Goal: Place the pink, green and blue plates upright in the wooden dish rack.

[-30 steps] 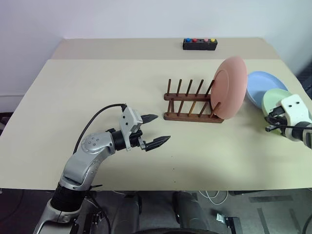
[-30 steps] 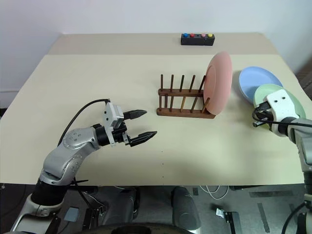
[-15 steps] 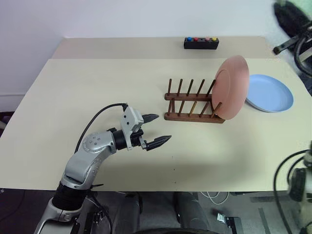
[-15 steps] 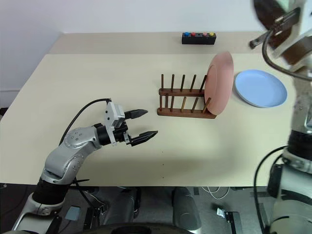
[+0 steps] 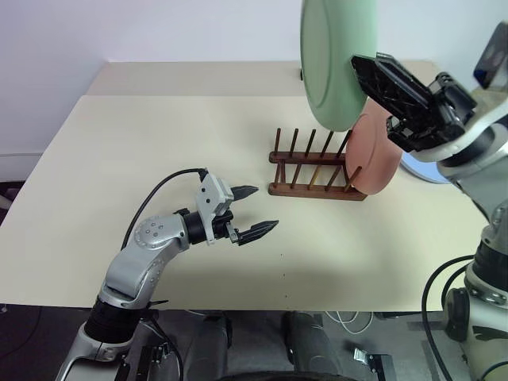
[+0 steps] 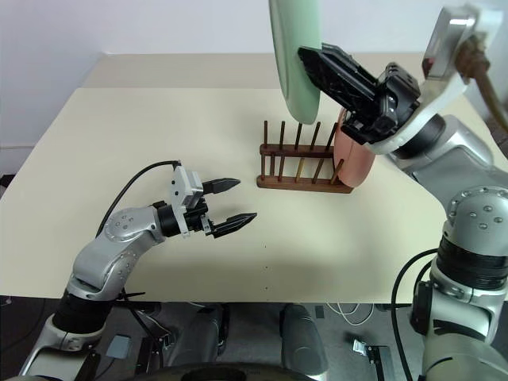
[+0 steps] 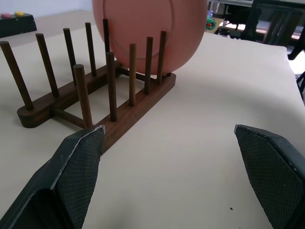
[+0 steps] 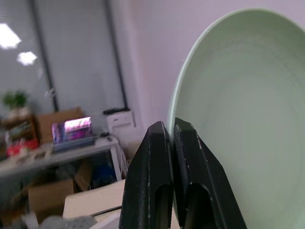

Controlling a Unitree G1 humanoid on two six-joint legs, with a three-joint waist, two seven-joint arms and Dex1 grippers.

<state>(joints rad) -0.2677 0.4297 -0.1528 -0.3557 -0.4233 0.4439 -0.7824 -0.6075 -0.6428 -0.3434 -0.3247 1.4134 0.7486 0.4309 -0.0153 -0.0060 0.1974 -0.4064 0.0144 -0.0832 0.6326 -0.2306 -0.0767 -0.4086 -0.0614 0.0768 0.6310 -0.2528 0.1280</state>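
We find the right gripper [image 5: 361,67] has lifted the green plate [image 5: 333,59] above the rack [image 5: 313,171], pinching its rim; the left gripper [image 5: 252,211] remains wide open.

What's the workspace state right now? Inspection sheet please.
Surface: beige tabletop, flat, bare around the rack.
Job's things: dark brown wooden peg rack upright mid-table; salmon pink round plate standing in its right-end slot; mint green round plate held upright in the air above the rack; pale blue plate lying flat right of the rack, mostly hidden.
Clutter: small black box with coloured buttons at the table's back edge.
Grippers: left gripper open, empty, above the table left of the rack; right gripper shut on the green plate's rim.
Cables: black cable looping over the left arm.
Surroundings: pale wall behind.
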